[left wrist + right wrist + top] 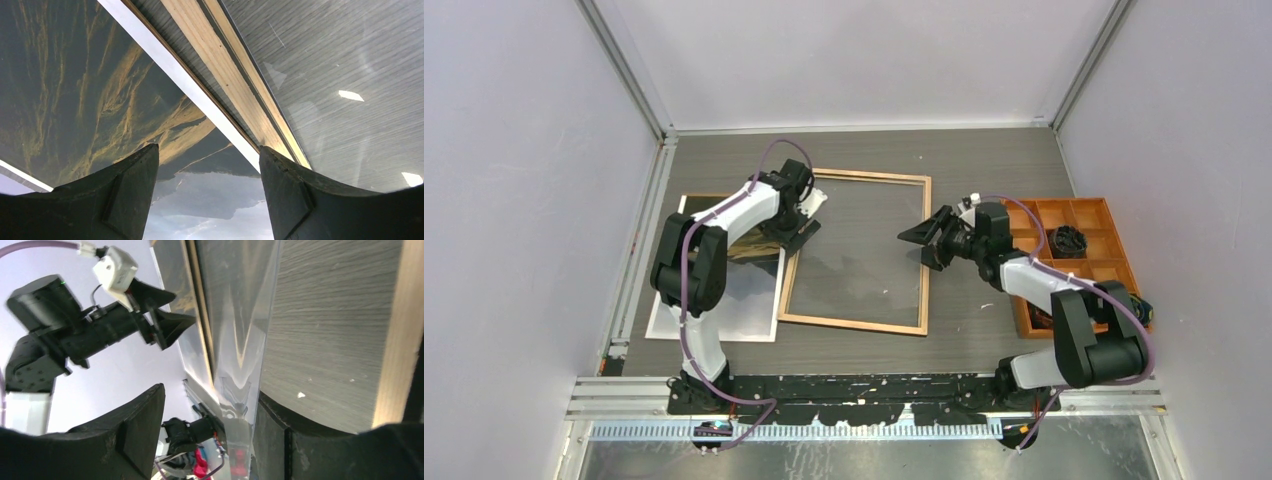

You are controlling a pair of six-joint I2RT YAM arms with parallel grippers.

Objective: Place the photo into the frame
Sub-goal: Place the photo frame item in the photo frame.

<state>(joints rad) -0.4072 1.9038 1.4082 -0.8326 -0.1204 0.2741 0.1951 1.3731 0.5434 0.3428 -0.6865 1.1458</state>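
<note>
a: top view first. how far along am i?

b: hardly started. the photo (724, 300) lies face up on the table (984, 160), left of the frame (854, 322) and just beside it, not inside. the frame lies light-wood side up in the middle. my left gripper (802, 228) hangs over the seam between them, and my right gripper (921, 240) is at the frame's right rail. an orange tray (1124, 250) sits further right.

a: left wrist?

b: jaws wide, holding nothing. below them is glossy print, dark ridges streaked gold, then a white border. next comes the pale, straight-grained wood rail (220, 70), then a clear pane (340, 60) throwing back lamp glare over grey grained tabletop.

a: right wrist?

b: fingers (130, 435) apart, with a shiny thin sheet edge running into the gap. i judge it not pinched. the photo must yet be lifted, carried over and laid in.
</note>
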